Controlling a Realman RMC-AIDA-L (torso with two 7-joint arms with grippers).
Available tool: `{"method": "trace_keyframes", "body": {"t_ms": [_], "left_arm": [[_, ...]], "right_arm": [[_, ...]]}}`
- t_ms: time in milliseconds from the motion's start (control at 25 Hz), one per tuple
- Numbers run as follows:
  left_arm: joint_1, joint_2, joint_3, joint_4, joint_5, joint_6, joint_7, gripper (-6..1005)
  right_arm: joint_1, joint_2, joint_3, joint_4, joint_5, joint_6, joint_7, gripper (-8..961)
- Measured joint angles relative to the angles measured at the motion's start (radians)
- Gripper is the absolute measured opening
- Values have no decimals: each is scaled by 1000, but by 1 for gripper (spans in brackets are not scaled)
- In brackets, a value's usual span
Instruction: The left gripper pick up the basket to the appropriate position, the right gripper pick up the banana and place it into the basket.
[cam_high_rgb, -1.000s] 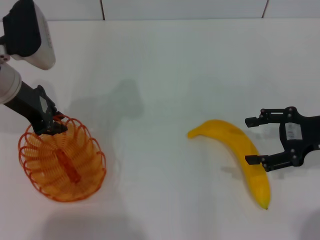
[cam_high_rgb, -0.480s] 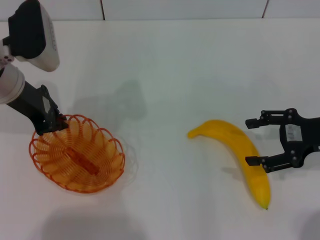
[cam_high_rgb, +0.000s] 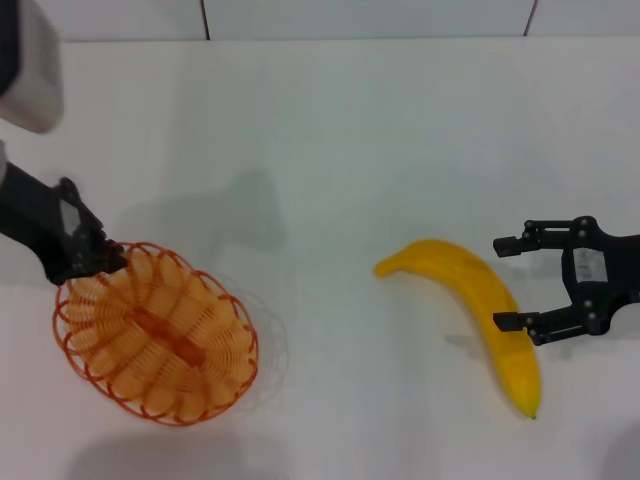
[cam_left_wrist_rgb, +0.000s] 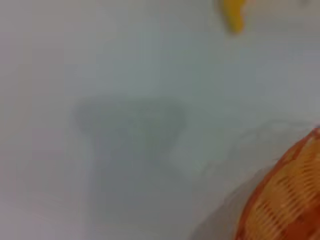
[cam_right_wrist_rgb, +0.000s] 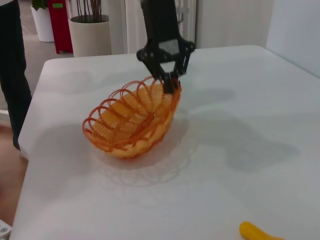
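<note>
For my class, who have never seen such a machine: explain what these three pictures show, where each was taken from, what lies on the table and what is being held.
This is a two-armed robot. One camera looks down from its head; one sits on each wrist. On the white table lies a curved yellow banana. The left gripper is shut on the rim of a shallow oval orange wire basket; the right wrist view shows that grip from across the table, and the left wrist view shows only the basket's edge and the banana's tip. The right gripper is open, its fingers near the banana, not holding it.

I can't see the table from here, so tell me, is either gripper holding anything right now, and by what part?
The left gripper holds the basket by its rim. The right gripper is open near the banana, holding nothing.
</note>
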Motion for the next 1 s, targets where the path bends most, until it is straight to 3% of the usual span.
{"method": "trace_keyframes", "body": {"t_ms": [160, 360, 560, 800, 1000], "left_arm": [[52, -2, -87, 93, -82, 78, -10, 91], [80, -9, -99, 103, -147, 68, -109, 81], [60, -11, -89, 21, -160, 2, -317, 64], [17, -13, -71, -71, -168, -38, -452, 64], [-12, -10, 49, -186, -152, -133, -560, 64]], "right_arm": [[-3, 0, 1, 0, 3, -2, 0, 876], [-3, 0, 2, 0, 5, -1, 0, 876], [-1, 1, 2, 0, 7, 1, 0, 876], [4, 2, 3, 0, 8, 0, 0, 876], [8, 3, 3, 0, 9, -5, 0, 876]]}}
